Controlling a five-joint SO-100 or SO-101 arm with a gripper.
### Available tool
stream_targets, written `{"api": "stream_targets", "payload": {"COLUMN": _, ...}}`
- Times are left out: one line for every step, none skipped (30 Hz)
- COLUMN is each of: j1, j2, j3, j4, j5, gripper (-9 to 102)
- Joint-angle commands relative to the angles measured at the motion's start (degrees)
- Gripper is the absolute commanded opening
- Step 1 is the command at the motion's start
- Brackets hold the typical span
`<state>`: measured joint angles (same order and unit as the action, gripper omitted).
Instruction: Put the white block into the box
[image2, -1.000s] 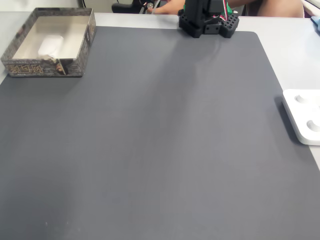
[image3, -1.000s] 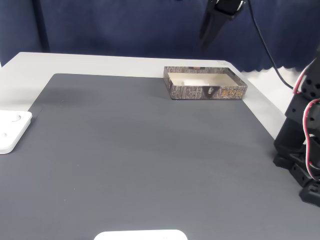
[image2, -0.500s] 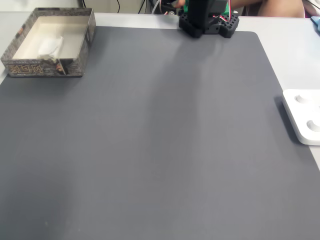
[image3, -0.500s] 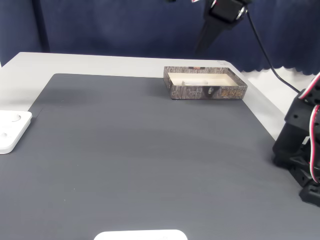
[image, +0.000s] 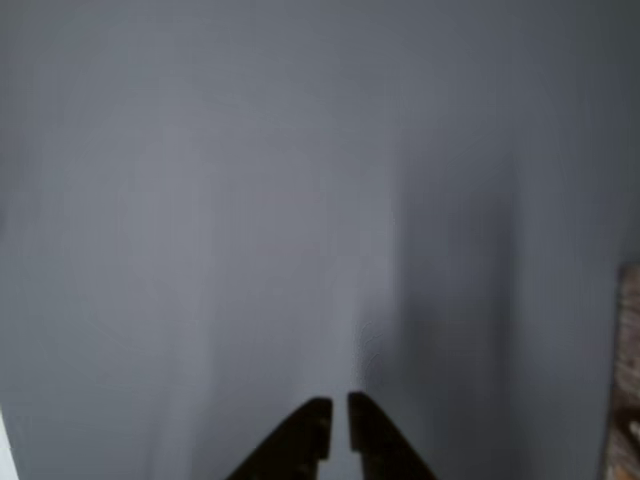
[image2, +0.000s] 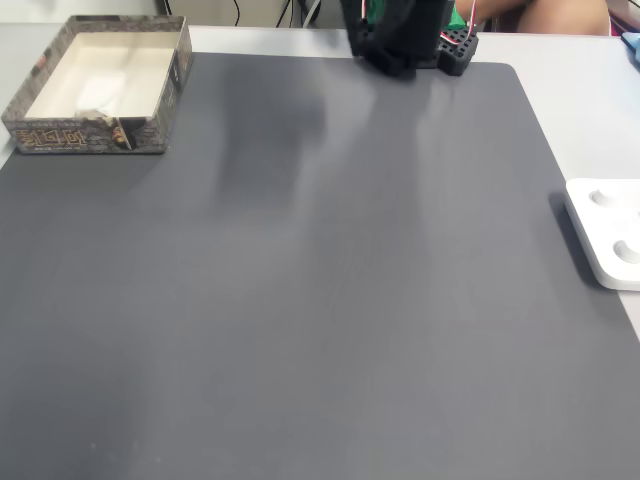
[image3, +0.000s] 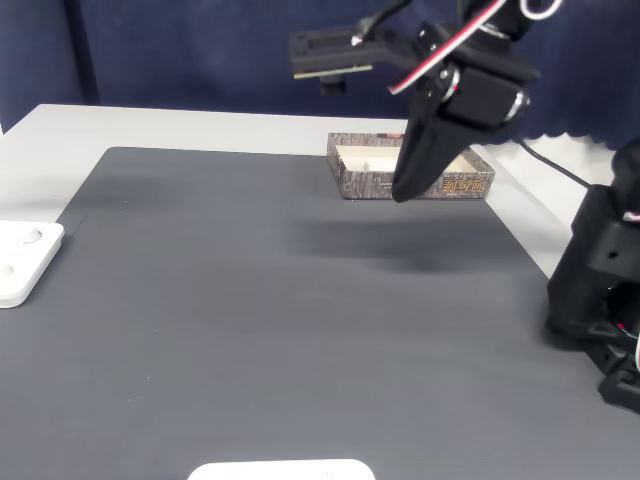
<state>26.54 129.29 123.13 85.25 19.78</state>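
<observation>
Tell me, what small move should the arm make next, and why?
Probably fold back toward its base and rest. A pale shape that seems to be the white block lies inside the box, and the gripper hangs over the bare mat, fingers nearly together, holding nothing.

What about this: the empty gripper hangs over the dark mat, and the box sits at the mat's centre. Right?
No: the gripper hangs empty over the dark mat, but the box sits at the mat's corner, as a fixed view shows.
</observation>
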Motion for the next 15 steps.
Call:
{"api": "stream_targets", "payload": {"j1": -5.8, "j2": 4.9, "j3": 2.4, "j4": -2.9, "j5": -3.9, "gripper": -2}}
{"api": "stream_targets", "payload": {"j1": -7.2, "j2": 6.0, "j3": 4.0, "j4": -4.8, "j5": -4.7, "gripper": -2}}
{"api": "stream_targets", "payload": {"j1": -8.7, "j2": 6.9, "j3": 5.5, "j4": -7.0, "j5": -6.2, "gripper": -2}}
{"api": "stream_targets", "payload": {"j1": -10.0, "j2": 7.7, "j3": 7.0, "j4": -9.3, "j5": -6.5, "gripper": -2}}
{"api": "stream_targets", "payload": {"j1": -11.0, "j2": 8.3, "j3": 8.3, "j4": -11.2, "j5": -6.8, "gripper": -2}}
{"api": "stream_targets", "payload": {"j1": -12.0, "j2": 9.0, "j3": 9.4, "j4": -12.9, "j5": -8.0, "gripper": -2}}
{"api": "stream_targets", "payload": {"j1": -12.8, "j2": 9.9, "j3": 10.7, "j4": -14.6, "j5": -9.4, "gripper": -2}}
{"api": "stream_targets", "payload": {"j1": -13.9, "j2": 10.9, "j3": 11.9, "j4": -15.6, "j5": -10.2, "gripper": -2}}
{"api": "stream_targets", "payload": {"j1": -14.9, "j2": 11.8, "j3": 12.7, "j4": -15.8, "j5": -10.5, "gripper": -2}}
{"api": "stream_targets", "payload": {"j1": -15.6, "j2": 12.7, "j3": 13.5, "j4": -15.6, "j5": -11.3, "gripper": -1}}
{"api": "stream_targets", "payload": {"j1": -16.5, "j2": 13.5, "j3": 14.2, "j4": -15.4, "j5": -12.0, "gripper": -1}}
{"api": "stream_targets", "payload": {"j1": -17.7, "j2": 14.7, "j3": 15.2, "j4": -15.4, "j5": -12.5, "gripper": -1}}
{"api": "stream_targets", "payload": {"j1": -18.6, "j2": 15.8, "j3": 16.3, "j4": -15.4, "j5": -13.8, "gripper": 0}}
{"api": "stream_targets", "payload": {"j1": -19.9, "j2": 17.2, "j3": 17.7, "j4": -15.4, "j5": -15.8, "gripper": 0}}
{"api": "stream_targets", "payload": {"j1": -21.3, "j2": 18.8, "j3": 19.2, "j4": -15.4, "j5": -17.6, "gripper": 0}}
